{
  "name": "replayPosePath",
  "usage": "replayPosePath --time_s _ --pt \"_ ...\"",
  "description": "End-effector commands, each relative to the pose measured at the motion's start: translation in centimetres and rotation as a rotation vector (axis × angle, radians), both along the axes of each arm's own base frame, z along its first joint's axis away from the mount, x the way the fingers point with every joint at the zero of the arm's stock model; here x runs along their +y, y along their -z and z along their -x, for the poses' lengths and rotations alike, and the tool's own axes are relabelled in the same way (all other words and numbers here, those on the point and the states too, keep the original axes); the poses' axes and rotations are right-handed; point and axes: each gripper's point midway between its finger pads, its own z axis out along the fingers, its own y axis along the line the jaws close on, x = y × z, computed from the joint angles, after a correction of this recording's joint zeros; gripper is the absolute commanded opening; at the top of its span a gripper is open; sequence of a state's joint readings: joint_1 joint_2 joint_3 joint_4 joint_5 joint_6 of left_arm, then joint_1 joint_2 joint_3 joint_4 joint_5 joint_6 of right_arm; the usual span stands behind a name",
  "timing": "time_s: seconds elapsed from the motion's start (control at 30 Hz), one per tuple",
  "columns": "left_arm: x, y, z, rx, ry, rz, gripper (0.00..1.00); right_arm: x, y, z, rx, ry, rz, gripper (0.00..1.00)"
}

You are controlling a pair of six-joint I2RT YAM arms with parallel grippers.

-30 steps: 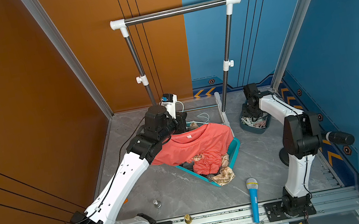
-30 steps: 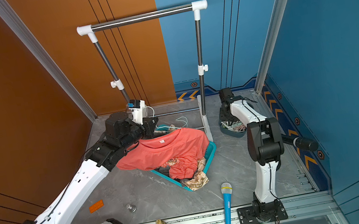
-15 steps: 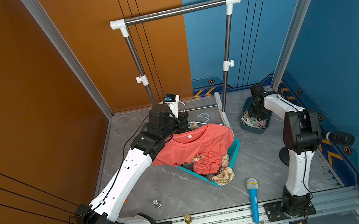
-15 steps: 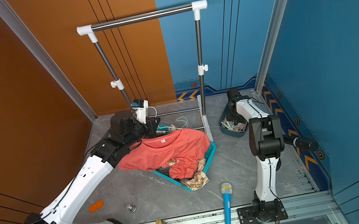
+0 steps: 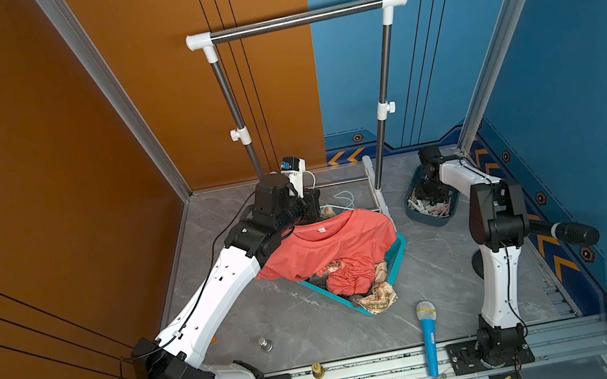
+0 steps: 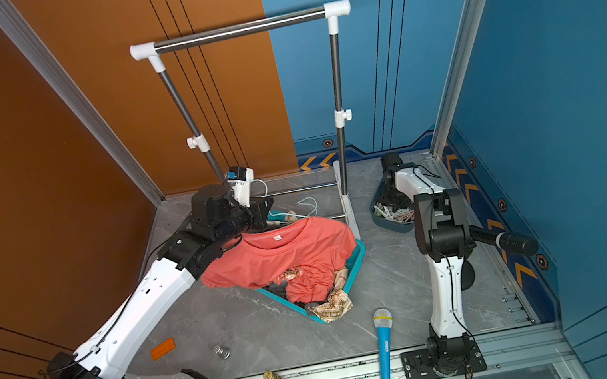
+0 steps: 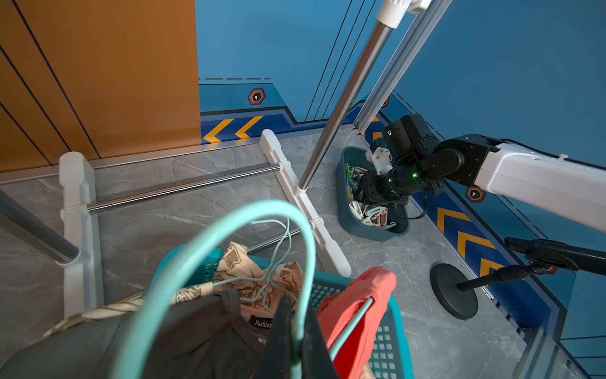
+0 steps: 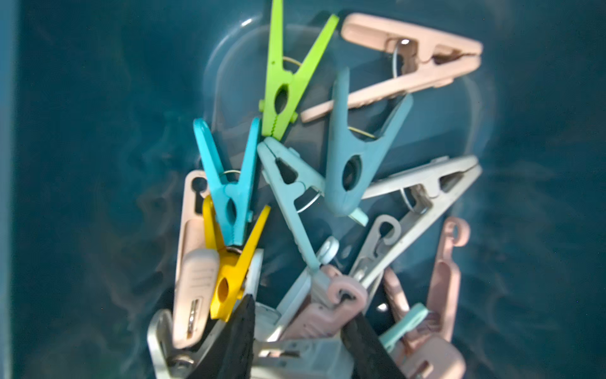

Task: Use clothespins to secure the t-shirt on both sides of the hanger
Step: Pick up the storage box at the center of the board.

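clothespins (image 8: 337,147) heaped in one bin (image 8: 82,164) — one green, one yellow.

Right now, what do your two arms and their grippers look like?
Both the left arm and right arm have smooth white shells linked by chunky black joints. A thin black cable runs along the left arm, and small green lights glow near the right wrist. The left gripper and right gripper have black, tapered fingers.

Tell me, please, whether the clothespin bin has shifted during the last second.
No. The clothespin bin sits in the same place, just as close to the clothes rack's white foot.
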State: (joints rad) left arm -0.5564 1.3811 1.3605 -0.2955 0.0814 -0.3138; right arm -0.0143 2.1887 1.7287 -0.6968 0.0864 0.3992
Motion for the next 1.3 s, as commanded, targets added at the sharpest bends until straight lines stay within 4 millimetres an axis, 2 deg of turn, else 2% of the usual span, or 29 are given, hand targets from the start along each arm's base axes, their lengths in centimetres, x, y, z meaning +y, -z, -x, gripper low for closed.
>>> replayPosePath --time_s 0.0,0.17,0.37,0.63,0.77,0.8,0.97,1.1,1.27 --pt "0.0 -2.2 -0.7 -0.041 -0.014 0.039 0.02 -0.2 -0.7 -0.8 -0.02 0.01 -0.001 0.4" --pt "-0.1 -2.4 -0.5 -0.041 -0.01 0.049 0.02 -0.5 -1.1 -0.6 -0.016 0.002 0.013 0.34" --pt "0.1 -2.8 0.1 -0.048 -0.014 0.06 0.02 -0.3 -2.7 -0.7 -0.047 -0.013 0.004 0.26" --pt "1.0 -4.3 1.6 -0.078 -0.022 0.084 0.03 -0.1 -5.2 -0.5 -0.09 -0.029 -0.003 0.23" --pt "1.5 -4.8 2.3 -0.085 -0.025 0.091 0.03 0.0 -5.4 -0.2 -0.09 -0.033 -0.003 0.19" --pt "1.6 -5.0 2.5 -0.089 -0.027 0.094 0.03 0.0 -6.9 -0.2 -0.12 -0.033 -0.002 0.19" --pt "1.9 -5.4 3.1 -0.099 -0.034 0.103 0.03 -0.2 -8.4 0.4 -0.141 -0.034 0.014 0.19" --pt "2.0 -5.6 3.4 -0.098 -0.032 0.111 0.03 -0.1 -9.9 1.4 -0.152 -0.04 0.024 0.19" --pt "2.0 -5.8 3.6 -0.104 -0.034 0.126 0.03 0.5 -11.0 4.4 -0.163 -0.056 0.036 0.19"
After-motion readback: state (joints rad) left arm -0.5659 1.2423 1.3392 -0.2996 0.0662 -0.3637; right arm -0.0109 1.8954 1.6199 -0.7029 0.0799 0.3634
